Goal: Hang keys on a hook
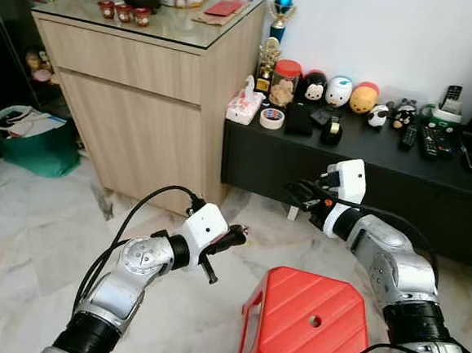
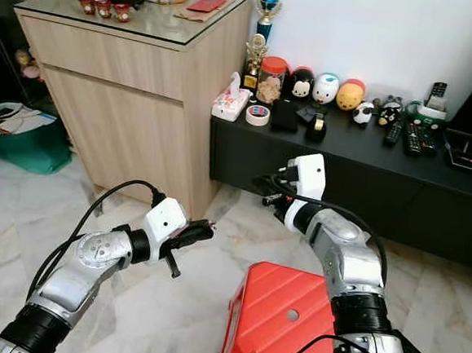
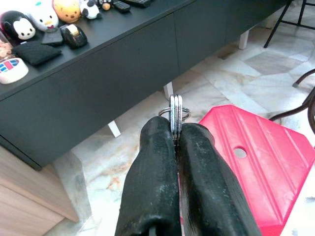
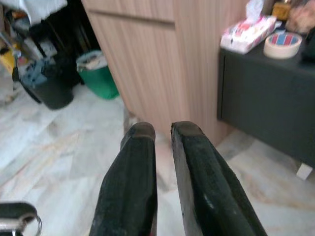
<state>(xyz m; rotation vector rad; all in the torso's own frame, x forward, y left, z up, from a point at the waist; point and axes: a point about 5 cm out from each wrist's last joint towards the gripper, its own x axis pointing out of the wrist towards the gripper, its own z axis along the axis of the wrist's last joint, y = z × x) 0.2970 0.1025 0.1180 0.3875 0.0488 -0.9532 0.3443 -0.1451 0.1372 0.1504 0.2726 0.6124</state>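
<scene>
A bunch of silver keys on a ring sticks out from between the black fingers of my left gripper, which is shut on it. That gripper hovers high over the marble floor, left of a red stool. My right gripper is held higher, in front of the black console, pointing toward the wooden cabinet. Its two fingers stand a narrow gap apart with nothing between them. The key ring also shows in a corner of the right wrist view.
A red plastic stool stands just in front of me. A tall wooden cabinet rises at the left and a low black console carries toys, tape and remotes. A green bin sits at far left.
</scene>
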